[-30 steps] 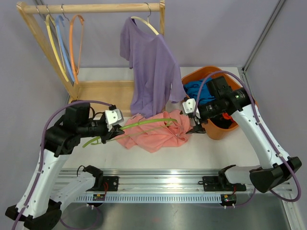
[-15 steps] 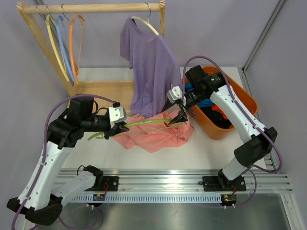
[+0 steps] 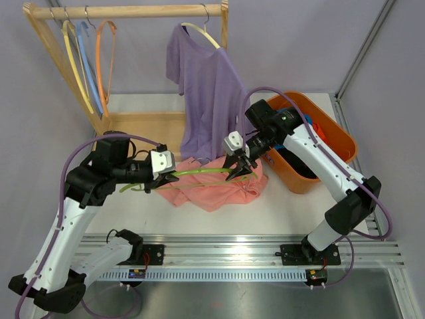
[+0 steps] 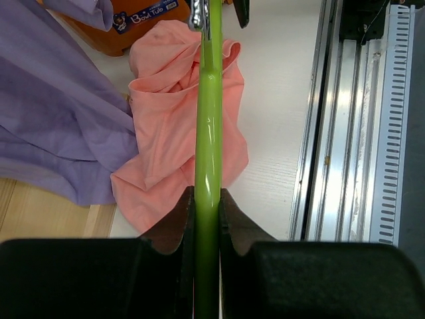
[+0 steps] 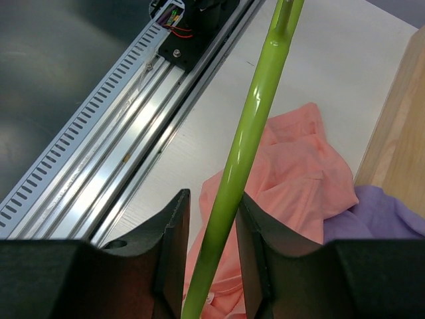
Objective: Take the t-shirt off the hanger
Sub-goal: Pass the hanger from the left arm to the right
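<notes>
Green hanger (image 4: 208, 119) gripped by left pincer (image 4: 207, 203), right pincer (image 5: 212, 219) part-open astride it

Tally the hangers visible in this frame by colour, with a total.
Yellow hanger: 1
Blue hanger: 1
Orange hanger: 1
Cream hanger: 1
Green hanger: 1
Total: 5

Bright, even light, soft shadows; glare streaks the green hanger (image 4: 208, 133).
</notes>
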Controlling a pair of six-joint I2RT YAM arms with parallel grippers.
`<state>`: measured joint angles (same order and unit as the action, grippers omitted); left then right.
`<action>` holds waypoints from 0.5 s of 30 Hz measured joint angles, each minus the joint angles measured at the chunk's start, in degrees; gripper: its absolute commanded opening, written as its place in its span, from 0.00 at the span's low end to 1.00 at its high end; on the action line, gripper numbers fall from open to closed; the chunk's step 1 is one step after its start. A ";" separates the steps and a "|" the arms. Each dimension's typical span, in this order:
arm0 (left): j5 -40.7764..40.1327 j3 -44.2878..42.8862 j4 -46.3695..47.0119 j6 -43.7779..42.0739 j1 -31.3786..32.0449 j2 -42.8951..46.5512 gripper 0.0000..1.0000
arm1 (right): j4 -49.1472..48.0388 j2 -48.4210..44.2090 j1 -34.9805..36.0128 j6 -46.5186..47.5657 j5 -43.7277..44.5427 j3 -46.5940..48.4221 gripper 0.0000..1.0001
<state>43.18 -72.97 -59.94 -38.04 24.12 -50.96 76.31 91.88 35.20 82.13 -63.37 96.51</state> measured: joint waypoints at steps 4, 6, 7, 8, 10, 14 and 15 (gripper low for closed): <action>-0.15 0.00 0.00 -0.66 0.00 0.02 0.00 | -0.17 -0.02 0.02 -0.44 1.03 -0.44 0.40; -0.20 0.00 0.02 -0.72 0.00 0.26 0.00 | -0.20 -0.22 0.00 -0.94 1.42 -1.22 0.41; -0.20 0.00 0.04 -0.68 0.00 0.50 0.00 | -0.17 -0.37 0.00 -1.38 1.62 -1.92 0.42; -0.17 0.00 0.07 -0.68 0.00 0.83 0.00 | -0.17 -0.46 0.02 -1.64 1.73 -2.16 0.44; -0.24 0.04 0.13 -0.57 0.00 1.64 0.00 | -0.15 -0.90 0.02 -2.89 2.21 -3.06 0.49; -0.28 0.07 0.44 -0.26 0.00 3.17 0.00 | -0.13 -2.58 0.02 -5.01 3.32 -5.18 0.52; -0.26 0.09 0.42 -0.26 0.00 3.41 0.00 | -0.15 -3.08 0.02 -5.20 3.54 -5.68 0.52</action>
<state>42.92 -72.88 -59.53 -38.30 24.12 -47.55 76.16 88.79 35.22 76.93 -59.83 90.83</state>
